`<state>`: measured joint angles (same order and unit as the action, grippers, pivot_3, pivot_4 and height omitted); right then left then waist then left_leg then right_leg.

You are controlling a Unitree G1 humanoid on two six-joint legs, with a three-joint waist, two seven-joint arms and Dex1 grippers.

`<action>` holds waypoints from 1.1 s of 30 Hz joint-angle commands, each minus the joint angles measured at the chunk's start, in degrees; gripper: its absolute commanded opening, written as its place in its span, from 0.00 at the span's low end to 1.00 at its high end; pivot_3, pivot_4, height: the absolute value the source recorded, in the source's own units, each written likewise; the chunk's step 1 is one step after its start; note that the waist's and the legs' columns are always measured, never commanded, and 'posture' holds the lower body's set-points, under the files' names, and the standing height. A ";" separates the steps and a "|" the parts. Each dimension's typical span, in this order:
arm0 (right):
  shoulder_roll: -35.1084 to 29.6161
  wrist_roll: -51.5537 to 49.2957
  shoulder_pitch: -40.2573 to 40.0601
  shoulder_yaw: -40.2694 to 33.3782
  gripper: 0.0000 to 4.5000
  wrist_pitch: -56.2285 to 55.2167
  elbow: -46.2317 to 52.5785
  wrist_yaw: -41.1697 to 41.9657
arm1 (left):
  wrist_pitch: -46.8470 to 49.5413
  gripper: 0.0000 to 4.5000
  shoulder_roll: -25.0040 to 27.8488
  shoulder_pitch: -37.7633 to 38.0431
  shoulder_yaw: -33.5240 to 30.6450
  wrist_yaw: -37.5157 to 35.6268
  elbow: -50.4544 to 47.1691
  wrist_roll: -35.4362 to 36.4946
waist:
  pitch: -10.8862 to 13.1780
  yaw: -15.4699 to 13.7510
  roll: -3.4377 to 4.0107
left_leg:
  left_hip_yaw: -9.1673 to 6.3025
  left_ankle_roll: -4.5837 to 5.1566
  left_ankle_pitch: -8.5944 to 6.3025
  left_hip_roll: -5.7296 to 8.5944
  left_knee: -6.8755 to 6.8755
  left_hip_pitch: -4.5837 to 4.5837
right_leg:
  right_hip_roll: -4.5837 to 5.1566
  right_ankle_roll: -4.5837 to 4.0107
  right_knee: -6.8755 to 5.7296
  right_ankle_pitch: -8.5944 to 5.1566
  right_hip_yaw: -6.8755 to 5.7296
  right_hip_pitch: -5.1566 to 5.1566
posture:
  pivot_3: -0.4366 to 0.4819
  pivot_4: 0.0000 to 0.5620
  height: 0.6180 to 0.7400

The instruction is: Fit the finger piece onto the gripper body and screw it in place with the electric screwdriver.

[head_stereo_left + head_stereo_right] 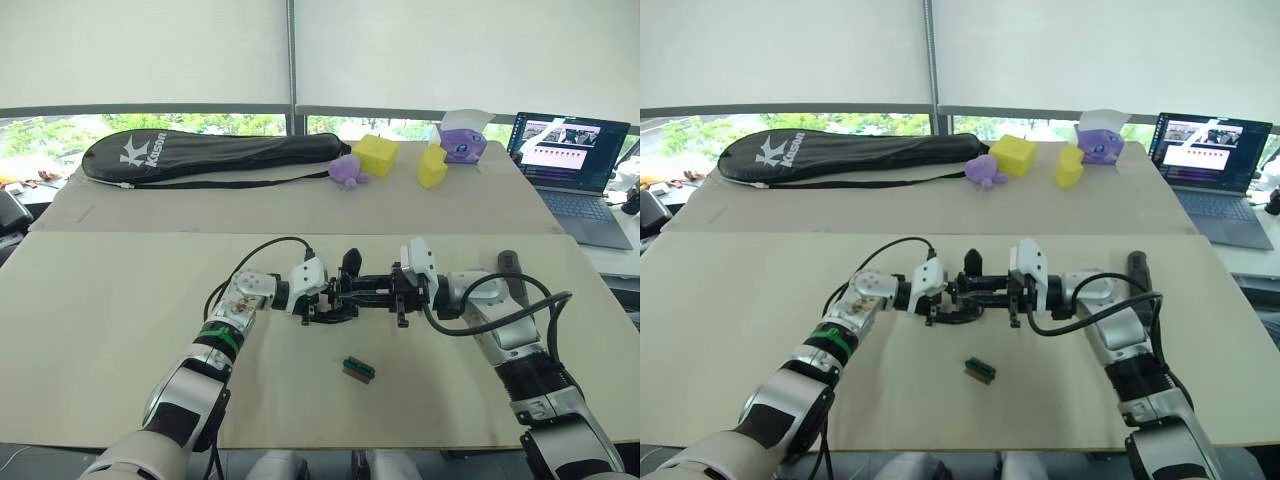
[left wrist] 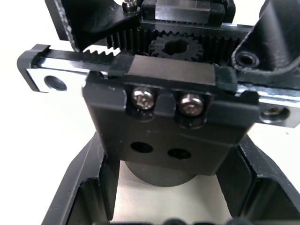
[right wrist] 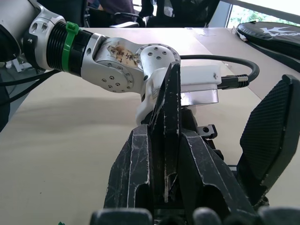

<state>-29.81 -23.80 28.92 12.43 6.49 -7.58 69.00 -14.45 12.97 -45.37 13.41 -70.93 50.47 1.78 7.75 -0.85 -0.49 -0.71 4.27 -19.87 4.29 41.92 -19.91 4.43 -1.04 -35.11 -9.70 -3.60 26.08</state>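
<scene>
Finger piece [image 3: 169, 122] stands upright (tip skyward) in right tool [image 3: 166, 154].

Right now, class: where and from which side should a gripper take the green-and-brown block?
Probably across its narrow width, from straight above: the green-and-brown block lies flat on the table, alone, both long sides free.

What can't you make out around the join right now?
1. Head views: whether the finger piece touches the gripper body; too small, and masked by the right tool.
2. Electric screwdriver: its bit is hidden behind the right arm.
3. Left wrist view: the body's top is cut off by the edge.
</scene>
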 commanded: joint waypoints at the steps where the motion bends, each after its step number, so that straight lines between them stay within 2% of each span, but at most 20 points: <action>1: -1.57 6.13 -5.15 3.17 0.08 2.89 -4.09 -1.53 | -0.64 0.51 -0.10 -0.37 -0.66 -0.55 -2.90 0.86 | -0.16 0.00 0.00 | 0.00 0.01 0.00 0.00 -0.01 0.00 | 0.00 0.00 0.01 0.00 0.00 0.00 | 0.48 0.27 1.00; 8: -0.54 5.46 -7.52 2.28 0.08 1.98 -4.98 -2.80 | -0.59 0.51 0.06 -0.25 -0.71 -0.45 -3.11 0.79 | -0.50 0.05 0.02 | 0.00 0.01 -0.01 -0.01 -0.08 0.03 | 0.00 0.00 0.05 0.00 0.00 0.00 | 0.48 0.27 1.00; 18: -0.61 5.30 -3.54 1.87 0.08 3.01 -8.47 0.74 | -0.88 0.51 0.01 -0.82 -0.74 -0.40 -2.50 0.63 | -0.51 0.05 0.03 | 0.00 0.02 -0.01 -0.01 -0.09 0.03 | -0.01 0.00 0.06 0.00 0.01 0.00 | 0.48 0.27 1.00; 23: -0.75 4.45 -3.70 0.64 0.08 1.97 -4.71 0.56 | -0.79 0.51 -0.12 -0.95 -0.76 -0.30 -2.45 0.63 | -0.51 0.01 0.03 | 0.00 0.03 -0.02 -0.01 -0.09 0.02 | 0.00 0.00 0.06 0.00 0.01 0.00 | 0.48 0.27 1.00; 26: -1.83 1.27 -3.05 -1.41 0.08 5.23 0.38 0.74 | -0.84 0.51 -0.23 -1.13 -0.76 -0.14 -2.12 0.53 | -0.51 -0.07 0.03 | 0.00 0.02 -0.02 -0.01 -0.09 -0.01 | 0.00 0.00 0.07 0.00 0.01 0.03 | 0.48 0.27 1.00; 28: -2.85 -1.60 -2.31 -3.57 0.31 8.29 5.43 0.44 | -0.93 0.51 -0.31 -1.24 -0.78 -0.10 -1.88 0.48 | -0.50 -0.21 0.02 | 0.00 0.04 -0.03 -0.01 -0.08 -0.08 | 0.01 0.00 0.08 0.00 0.01 0.08 | 0.48 0.27 1.00; 33: -8.15 -6.54 -2.14 -8.35 0.70 15.81 16.63 -0.04 | -1.20 0.51 -0.64 -1.65 -0.89 0.04 -1.04 0.49 | -0.32 -0.23 0.14 | 0.02 0.05 -0.03 0.00 -0.05 -0.40 | 0.02 0.00 0.12 0.00 0.01 0.32 | 0.48 0.27 1.00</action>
<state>-36.60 -27.67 25.91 7.31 20.55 4.26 68.99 -14.68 12.68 -45.39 13.21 -70.98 50.38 1.83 7.42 -1.07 -0.35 -0.70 4.32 -19.90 4.29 41.87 -20.31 4.44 -1.04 -35.00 -9.70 -3.60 26.40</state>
